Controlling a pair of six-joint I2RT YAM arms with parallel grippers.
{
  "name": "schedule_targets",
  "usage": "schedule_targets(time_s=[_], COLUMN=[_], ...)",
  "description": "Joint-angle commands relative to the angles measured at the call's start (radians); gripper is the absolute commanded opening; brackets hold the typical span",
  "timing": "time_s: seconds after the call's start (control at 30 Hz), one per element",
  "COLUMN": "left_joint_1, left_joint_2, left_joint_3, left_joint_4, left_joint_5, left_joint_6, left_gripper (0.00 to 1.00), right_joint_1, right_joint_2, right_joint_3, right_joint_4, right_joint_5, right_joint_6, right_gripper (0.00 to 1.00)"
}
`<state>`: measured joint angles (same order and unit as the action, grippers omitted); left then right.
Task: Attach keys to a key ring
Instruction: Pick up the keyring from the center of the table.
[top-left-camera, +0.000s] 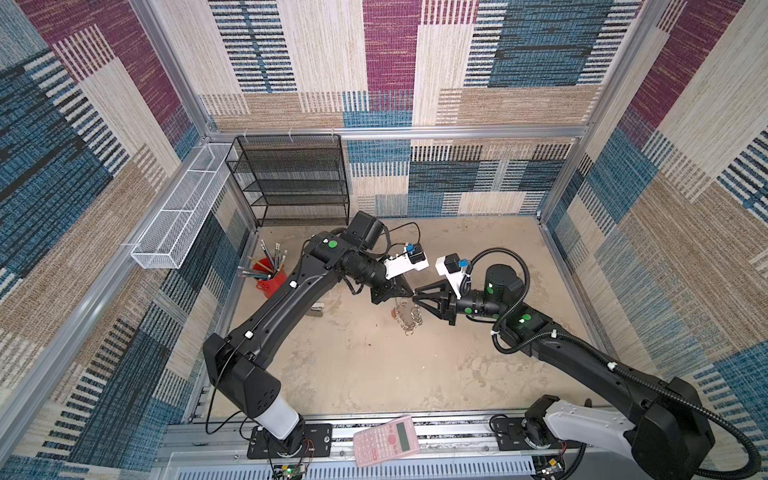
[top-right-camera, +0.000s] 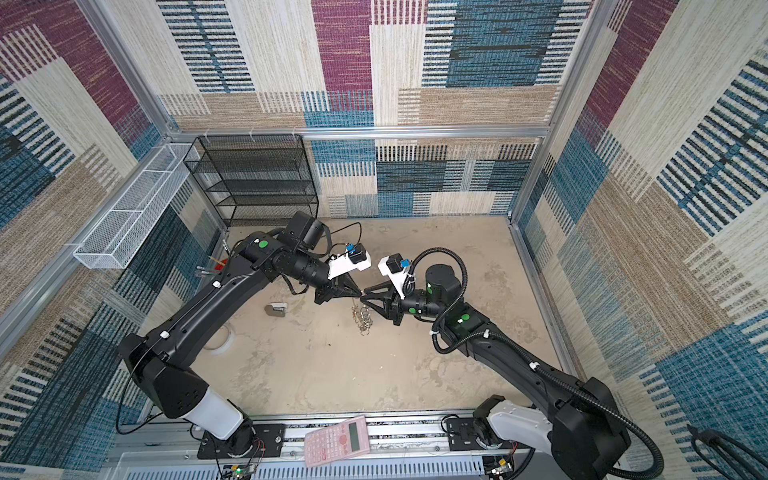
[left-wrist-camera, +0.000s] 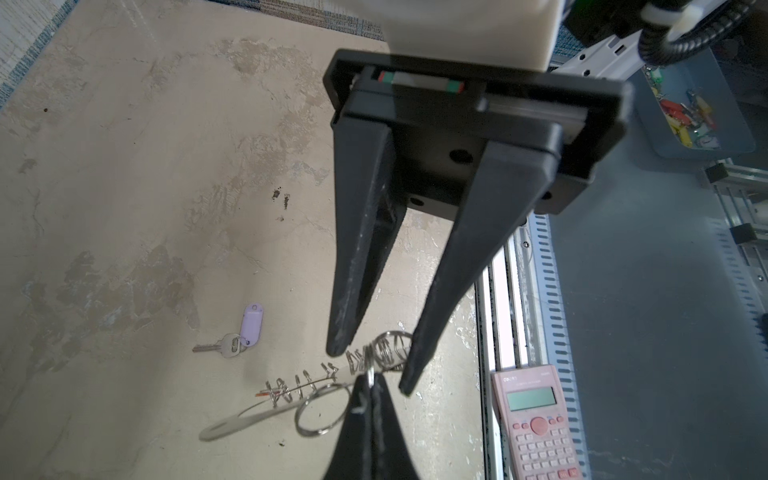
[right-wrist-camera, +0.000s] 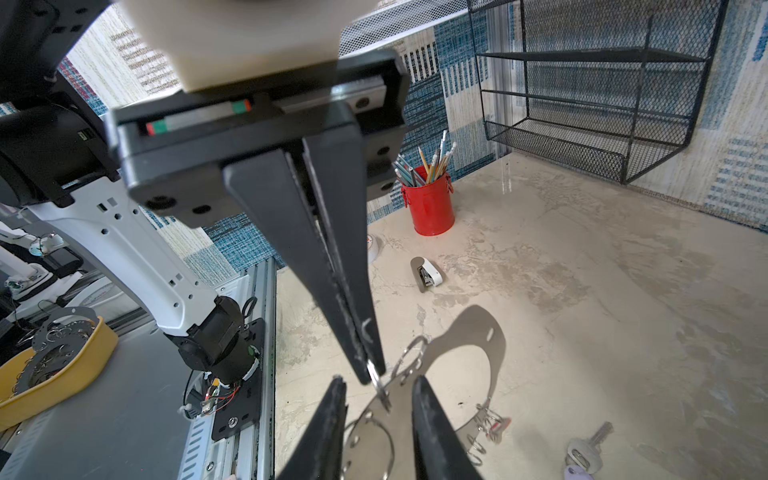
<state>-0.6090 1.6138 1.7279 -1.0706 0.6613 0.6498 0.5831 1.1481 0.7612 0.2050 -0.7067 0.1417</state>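
The key ring (right-wrist-camera: 478, 332) is a grey curved band edged with silver split rings (left-wrist-camera: 324, 382); it hangs partly lifted above the table in both top views (top-left-camera: 409, 318) (top-right-camera: 361, 320). My left gripper (left-wrist-camera: 370, 376) (right-wrist-camera: 372, 374) (top-left-camera: 411, 294) is shut on one split ring at the band's edge. My right gripper (right-wrist-camera: 379, 380) (left-wrist-camera: 374, 368) (top-right-camera: 365, 291) meets it tip to tip, open, its fingers on either side of that ring and the band. The lilac-headed key (left-wrist-camera: 226, 347) (right-wrist-camera: 586, 451) lies loose on the table nearby. A red head (right-wrist-camera: 500, 424) shows among the rings at one end of the band.
A red cup of pencils (top-left-camera: 270, 282) and a small stapler (right-wrist-camera: 428, 276) stand left of the arms. A black mesh shelf (top-left-camera: 291, 183) and a white wire basket (top-left-camera: 183, 208) line the back left. A pink calculator (top-left-camera: 390, 440) lies on the front rail.
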Motion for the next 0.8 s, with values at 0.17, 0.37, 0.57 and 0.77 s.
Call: schedule_targets(time_s=[0.17, 0.37, 0.57, 0.77], left_joint_1=[-0.001, -0.003, -0.003, 0.005], left_joint_2=[0.002, 0.001, -0.013, -0.064], left_joint_3=[0.007, 0.009, -0.013, -0.094], left_joint_4=[-0.003, -0.008, -0.003, 0.088], left_joint_5=[0.045, 0.065, 0.089, 0.072], left_joint_6=[0.025, 0.039, 0.045, -0.024], left_gripper=[0.00, 0.00, 0.00, 0.09], right_joint_1=[0.003, 0.003, 0.004, 0.003], right_joint_2=[0.018, 0.018, -0.004, -0.043], right_joint_3=[0.007, 0.006, -0.010, -0.024], right_joint_4=[0.017, 0.017, 0.034, 0.064], right_joint_5=[-0.005, -0.011, 0.007, 0.059], right_joint_6=[-0.009, -0.009, -0.002, 0.027], right_gripper=[0.17, 0.00, 0.00, 0.00])
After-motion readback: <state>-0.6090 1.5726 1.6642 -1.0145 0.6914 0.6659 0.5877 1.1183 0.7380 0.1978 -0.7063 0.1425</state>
